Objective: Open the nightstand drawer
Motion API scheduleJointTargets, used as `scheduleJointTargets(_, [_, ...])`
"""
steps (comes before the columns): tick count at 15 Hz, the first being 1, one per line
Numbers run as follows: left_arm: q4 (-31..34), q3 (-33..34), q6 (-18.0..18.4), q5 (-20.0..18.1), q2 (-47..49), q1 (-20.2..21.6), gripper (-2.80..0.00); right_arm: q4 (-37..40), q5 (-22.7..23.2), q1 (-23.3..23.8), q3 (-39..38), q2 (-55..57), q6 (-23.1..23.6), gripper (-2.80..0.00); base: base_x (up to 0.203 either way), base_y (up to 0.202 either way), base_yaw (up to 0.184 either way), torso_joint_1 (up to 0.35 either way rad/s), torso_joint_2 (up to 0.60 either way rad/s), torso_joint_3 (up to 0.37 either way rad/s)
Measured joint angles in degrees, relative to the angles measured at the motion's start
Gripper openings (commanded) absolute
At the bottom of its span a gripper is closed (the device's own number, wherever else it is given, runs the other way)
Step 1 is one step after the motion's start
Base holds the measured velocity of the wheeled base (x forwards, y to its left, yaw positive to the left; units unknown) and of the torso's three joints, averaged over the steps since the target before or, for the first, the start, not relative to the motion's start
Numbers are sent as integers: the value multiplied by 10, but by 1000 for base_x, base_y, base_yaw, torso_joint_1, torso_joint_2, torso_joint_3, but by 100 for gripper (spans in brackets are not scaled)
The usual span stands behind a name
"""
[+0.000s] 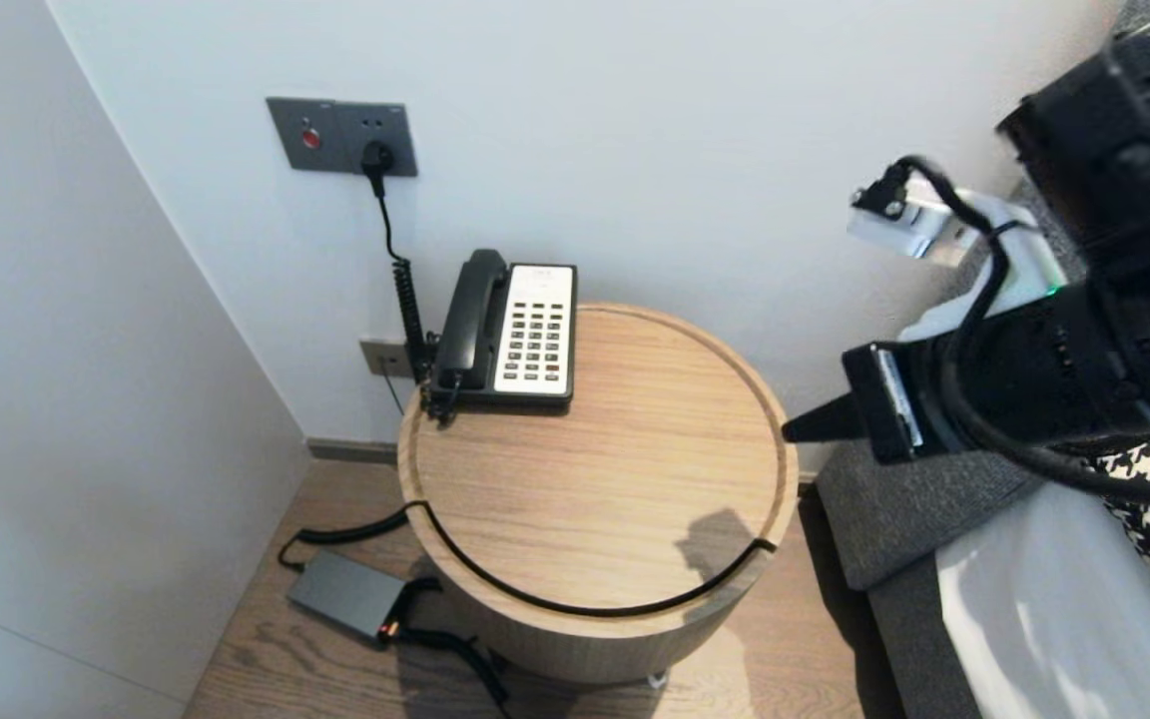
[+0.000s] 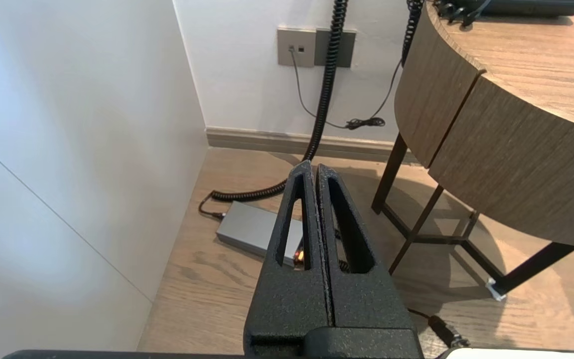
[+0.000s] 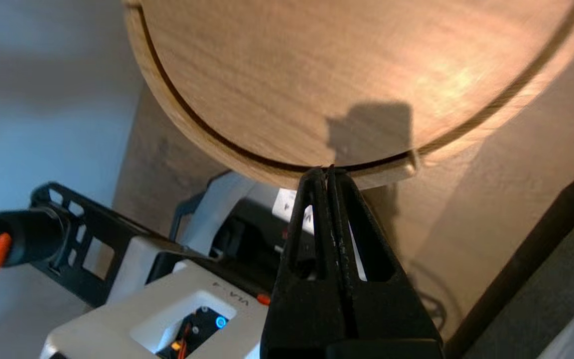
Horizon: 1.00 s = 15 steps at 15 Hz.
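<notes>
Hovering beside the table (image 1: 595,469), right gripper (image 1: 797,431) has clenched fingers; left gripper (image 2: 314,167), unseen from above, likewise.

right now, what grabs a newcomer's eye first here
The black-and-white desk phone at the back left of the round wooden table. Next, the right gripper, shut, hovering by the table's right edge. The left gripper, shut, hangs low, pointing at a grey power adapter on the floor.
</notes>
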<state>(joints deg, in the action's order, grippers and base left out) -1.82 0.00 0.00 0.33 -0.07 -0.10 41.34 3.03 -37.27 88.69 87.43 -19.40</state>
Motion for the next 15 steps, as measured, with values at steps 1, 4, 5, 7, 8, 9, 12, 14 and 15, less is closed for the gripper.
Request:
scheduleJointTargets(1, [0, 0, 0, 0, 0, 0, -280, 2, 2, -4, -7, 11, 0, -280, 0, 0, 0, 0, 0, 0])
scheduleJointTargets(4, [0, 0, 0, 0, 0, 0, -280, 2, 6, -8, -34, 36, 2, -280, 0, 0, 0, 0, 0, 0])
scheduleJointTargets(5, [0, 0, 0, 0, 0, 0, -280, 1, 7, -7, -47, 43, 3, -280, 0, 0, 0, 0, 0, 0])
scheduleJointTargets(7, [0, 0, 0, 0, 0, 0, -280, -1, 7, -5, -75, 52, 4, -280, 0, 0, 0, 0, 0, 0])
scheduleJointTargets(8, [0, 0, 0, 0, 0, 0, -280, -4, 8, -3, -90, 56, 4, -280, 0, 0, 0, 0, 0, 0])
scheduleJointTargets(9, [0, 0, 0, 0, 0, 0, -280, -11, 8, -2, -103, 59, 4, -280, 0, 0, 0, 0, 0, 0])
scheduleJointTargets(12, [0, 0, 0, 0, 0, 0, -280, -52, 9, -2, -133, 67, 4, -280, 0, 0, 0, 0, 0, 0])
scheduleJointTargets(14, [0, 0, 0, 0, 0, 0, -280, -62, 9, -2, -144, 75, 4, -280, 0, 0, 0, 0, 0, 0])
scheduleJointTargets(15, [0, 0, 0, 0, 0, 0, -280, -63, 9, -2, -147, 79, 4, -280, 0, 0, 0, 0, 0, 0])
